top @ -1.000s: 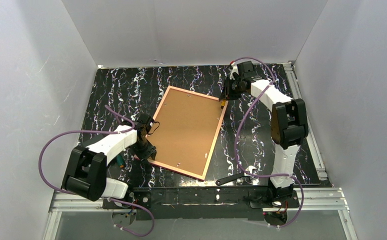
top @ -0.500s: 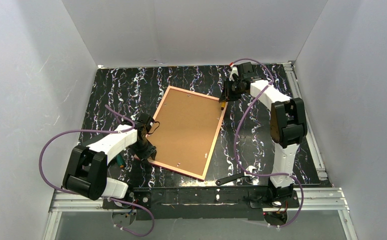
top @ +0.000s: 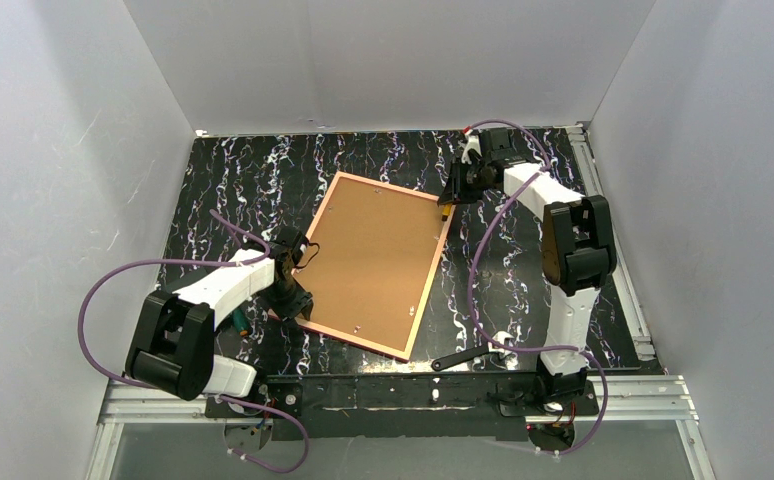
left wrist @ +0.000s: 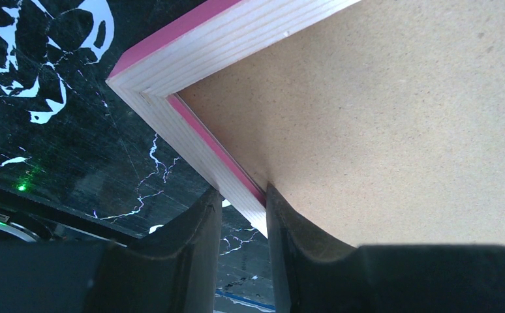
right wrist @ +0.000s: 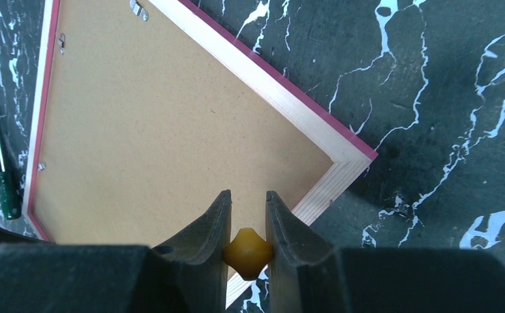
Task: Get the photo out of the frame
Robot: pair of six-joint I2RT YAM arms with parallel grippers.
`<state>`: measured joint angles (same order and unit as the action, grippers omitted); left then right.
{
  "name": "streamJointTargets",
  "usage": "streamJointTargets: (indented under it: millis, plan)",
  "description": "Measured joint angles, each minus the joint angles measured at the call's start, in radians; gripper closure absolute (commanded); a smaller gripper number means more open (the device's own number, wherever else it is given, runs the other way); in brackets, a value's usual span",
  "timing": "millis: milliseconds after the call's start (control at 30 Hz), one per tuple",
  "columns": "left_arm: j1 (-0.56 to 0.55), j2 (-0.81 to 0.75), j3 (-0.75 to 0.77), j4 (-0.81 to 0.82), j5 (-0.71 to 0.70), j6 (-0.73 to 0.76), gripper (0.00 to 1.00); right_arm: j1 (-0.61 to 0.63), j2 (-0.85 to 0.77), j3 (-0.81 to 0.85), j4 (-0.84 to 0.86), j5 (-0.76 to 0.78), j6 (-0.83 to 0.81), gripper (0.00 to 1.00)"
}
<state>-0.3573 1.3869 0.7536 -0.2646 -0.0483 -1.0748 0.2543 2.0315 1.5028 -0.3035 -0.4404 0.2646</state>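
The frame (top: 375,262) lies face down on the black marbled table, brown back panel (right wrist: 171,130) up, with its pink-edged wooden rail (left wrist: 191,59) showing. The photo is hidden under the panel. My left gripper (top: 296,300) sits at the frame's near-left side, with its jaws (left wrist: 243,195) shut across the rail: one finger is outside and one is on the panel. My right gripper (top: 450,195) hovers over the far-right corner. Its jaws (right wrist: 246,195) are shut on a yellow tool handle (right wrist: 248,253) that points down at the corner.
A green screwdriver (top: 240,326) lies left of the frame by my left arm, and it also shows in the right wrist view (right wrist: 7,189). A black tool (top: 463,357) rests near the right arm's base. Small metal clips (right wrist: 139,8) sit on the panel's edge. White walls enclose the table.
My right wrist has turned slightly above the frame's far-right corner. The frame and my left arm have not moved.
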Motion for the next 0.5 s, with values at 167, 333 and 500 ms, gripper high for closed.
streamJointTargets:
  millis: [167,333,500]
  plan:
    - [0.0,0.0,0.0,0.0,0.0,-0.003,1.0,0.0,-0.012,-0.047,0.039,-0.027,0.036,0.99]
    - [0.0,0.0,0.0,0.0,0.0,-0.005,1.0,0.028,-0.012,-0.079,0.034,-0.05,0.071,0.99]
    - [0.0,0.0,0.0,-0.001,0.001,-0.007,1.0,0.05,-0.015,-0.086,0.006,-0.06,0.097,0.99]
